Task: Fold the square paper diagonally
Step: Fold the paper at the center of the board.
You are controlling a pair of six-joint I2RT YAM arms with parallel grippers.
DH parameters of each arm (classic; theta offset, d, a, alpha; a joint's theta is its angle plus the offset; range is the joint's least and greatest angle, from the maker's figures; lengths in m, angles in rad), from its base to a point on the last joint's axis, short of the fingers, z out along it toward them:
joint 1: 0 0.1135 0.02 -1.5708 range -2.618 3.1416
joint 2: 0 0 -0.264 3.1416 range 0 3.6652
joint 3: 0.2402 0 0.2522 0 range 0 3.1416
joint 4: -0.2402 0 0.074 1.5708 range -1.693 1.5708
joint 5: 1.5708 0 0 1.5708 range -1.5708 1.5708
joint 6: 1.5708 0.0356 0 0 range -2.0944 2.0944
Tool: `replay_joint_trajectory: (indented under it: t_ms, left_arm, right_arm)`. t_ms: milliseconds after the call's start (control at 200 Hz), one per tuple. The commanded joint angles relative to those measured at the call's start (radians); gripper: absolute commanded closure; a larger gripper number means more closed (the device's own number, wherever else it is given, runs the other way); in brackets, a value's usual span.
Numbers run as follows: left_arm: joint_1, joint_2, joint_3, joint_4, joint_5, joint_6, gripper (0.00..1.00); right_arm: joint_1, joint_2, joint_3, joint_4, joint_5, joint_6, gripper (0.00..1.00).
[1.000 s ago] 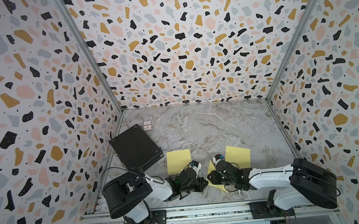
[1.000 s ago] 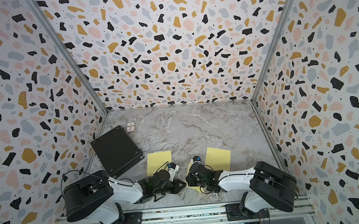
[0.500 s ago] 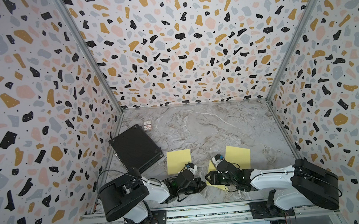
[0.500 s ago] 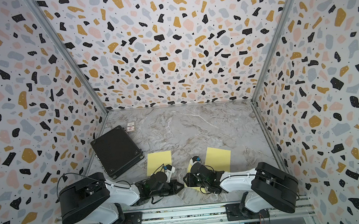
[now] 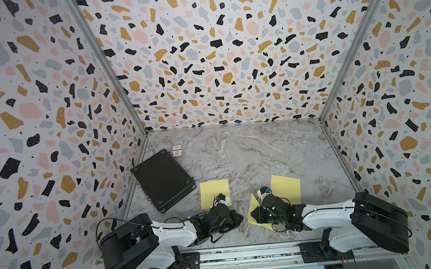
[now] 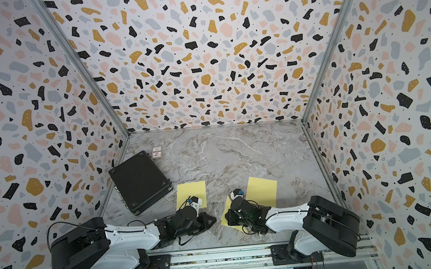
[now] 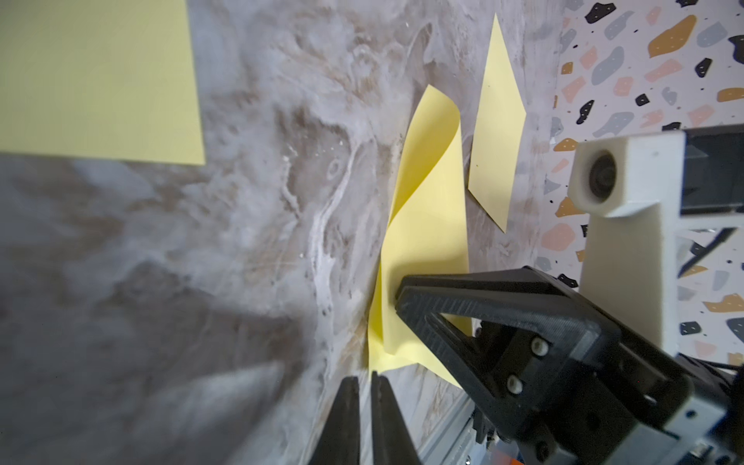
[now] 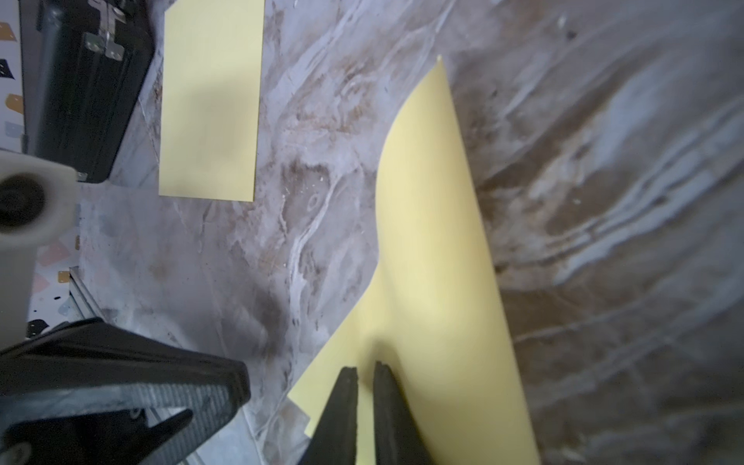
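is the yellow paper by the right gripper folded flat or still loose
Loose: the yellow square paper curls up off the marble table, uncreased, under the right gripper.

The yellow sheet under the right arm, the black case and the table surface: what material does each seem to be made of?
yellow sheet: thin matte paper, it seems; one flap curls up softly and casts a shadow.
black case: looks like hard textured plastic or leatherette, with metal corner caps and latches; the look leaves it open.
table surface: grey marble pattern, smooth and faintly glossy; probably a printed laminate, not certain.
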Motion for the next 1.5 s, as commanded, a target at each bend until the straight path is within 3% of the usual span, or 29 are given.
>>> replay_joint_trajectory:
  t_ms: [0,115,235,601,866,1111,1497]
  left_arm:
    - [0.002,0.001,0.040,-0.044,-0.052,-0.022,0.82]
    - [0.000,0.011,0.048,-0.016,-0.052,-0.027,0.78]
    - [-0.009,0.042,0.057,0.028,-0.040,-0.061,0.69]
    - [-0.056,0.194,0.070,0.274,-0.025,-0.170,0.69]
    - [-0.063,0.182,0.084,0.210,-0.039,-0.179,0.68]
    - [-0.063,0.219,0.080,0.266,-0.040,-0.186,0.68]
    - [-0.063,0.180,0.120,0.100,-0.099,-0.128,0.68]
  right_arm:
    - [0.003,0.015,-0.026,-0.104,0.008,0.003,0.89]
    - [0.003,0.014,-0.028,-0.109,0.010,0.006,0.95]
    - [0.003,0.018,-0.028,-0.104,0.007,0.008,0.99]
    - [0.002,0.030,-0.034,-0.084,-0.002,0.014,1.00]
    - [0.002,0.027,-0.043,-0.075,0.002,0.017,1.00]
    - [0.003,0.016,-0.044,-0.081,0.002,0.015,1.00]
    - [0.003,-0.006,-0.043,-0.100,0.005,0.012,1.00]
